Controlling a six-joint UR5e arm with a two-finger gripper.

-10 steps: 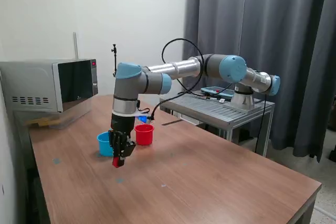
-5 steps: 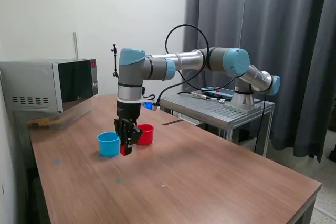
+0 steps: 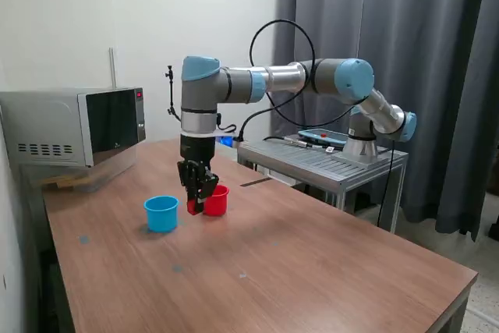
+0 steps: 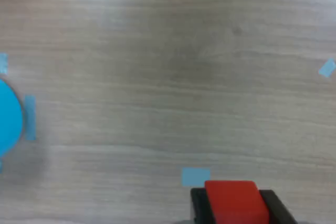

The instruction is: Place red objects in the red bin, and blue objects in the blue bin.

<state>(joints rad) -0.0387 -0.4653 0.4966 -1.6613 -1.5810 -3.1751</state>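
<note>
1. The red cube (image 4: 231, 200) sits clamped between the fingers of the end effector (image 3: 195, 202) — in the wrist view the dark pads press both of its sides, and it hangs above the table (image 3: 312, 263), not on it.
2. The red bin (image 3: 216, 200) stands just beside the cube, toward the exterior view's right and touching it in outline; whether the cube is already over the rim I cannot tell.
3. The coming move turns on that small sideways offset — carry the cube over the bin's mouth, then release.
4. The blue bin (image 3: 161, 213) stands apart on the other side, toward the table's microwave (image 3: 74, 125) edge.
</note>
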